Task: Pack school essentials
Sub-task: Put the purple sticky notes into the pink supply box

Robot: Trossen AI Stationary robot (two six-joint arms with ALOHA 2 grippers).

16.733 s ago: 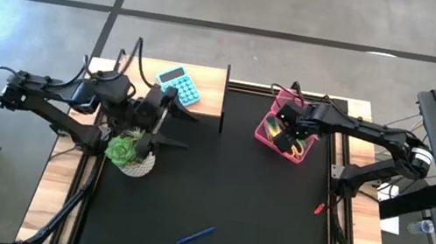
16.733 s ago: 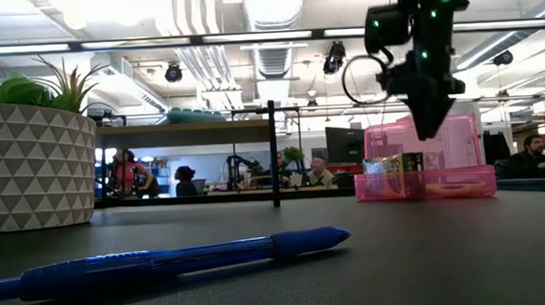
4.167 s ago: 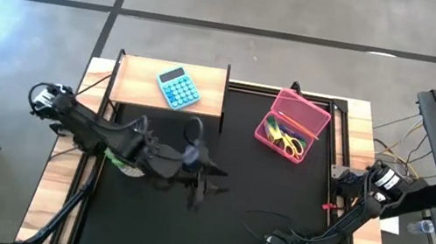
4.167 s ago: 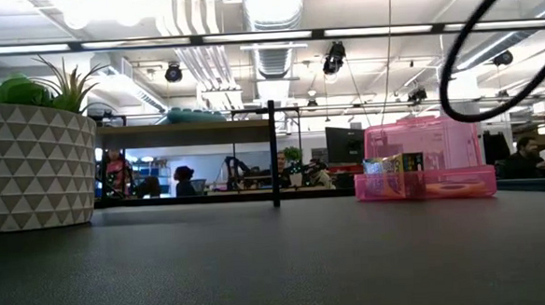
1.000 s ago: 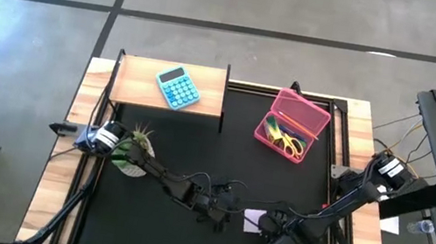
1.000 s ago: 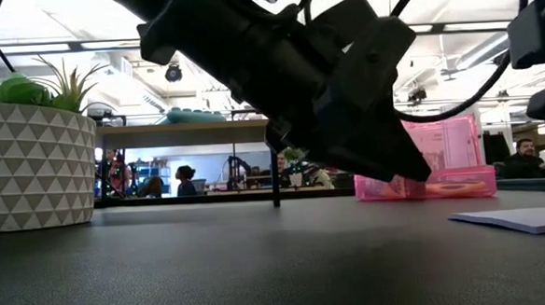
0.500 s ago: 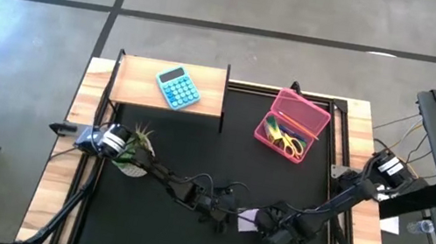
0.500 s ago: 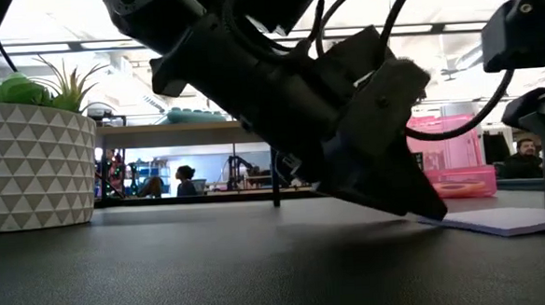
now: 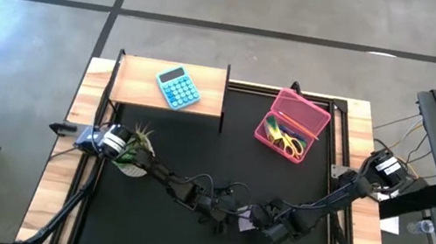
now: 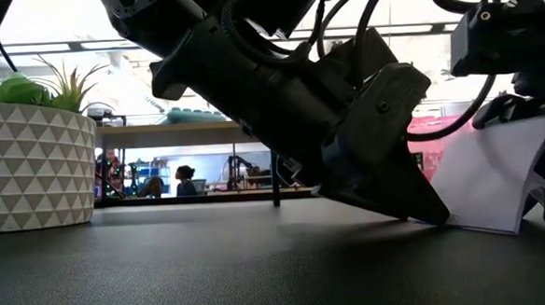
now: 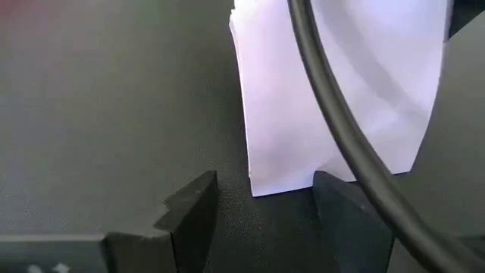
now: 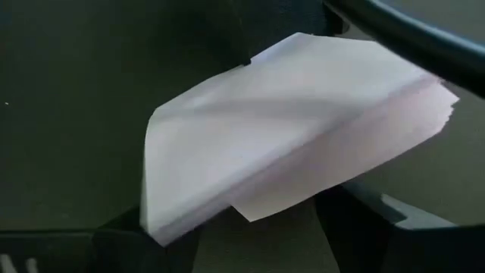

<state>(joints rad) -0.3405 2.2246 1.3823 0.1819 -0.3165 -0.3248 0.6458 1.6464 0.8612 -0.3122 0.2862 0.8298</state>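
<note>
Two grippers meet low in the frame's centre on the black table mat (image 9: 195, 154): the left gripper (image 9: 222, 220), fingers apart, noses the lilac note pad (image 10: 494, 183), which the right gripper (image 9: 258, 228) has clamped and tilted up. The pink case (image 9: 290, 123) sits upper right, the potted plant (image 10: 31, 151) at left before an office room.

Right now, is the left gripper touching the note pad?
Touching. In the left wrist view, the left gripper's right fingertip meets the note pad edge.
</note>
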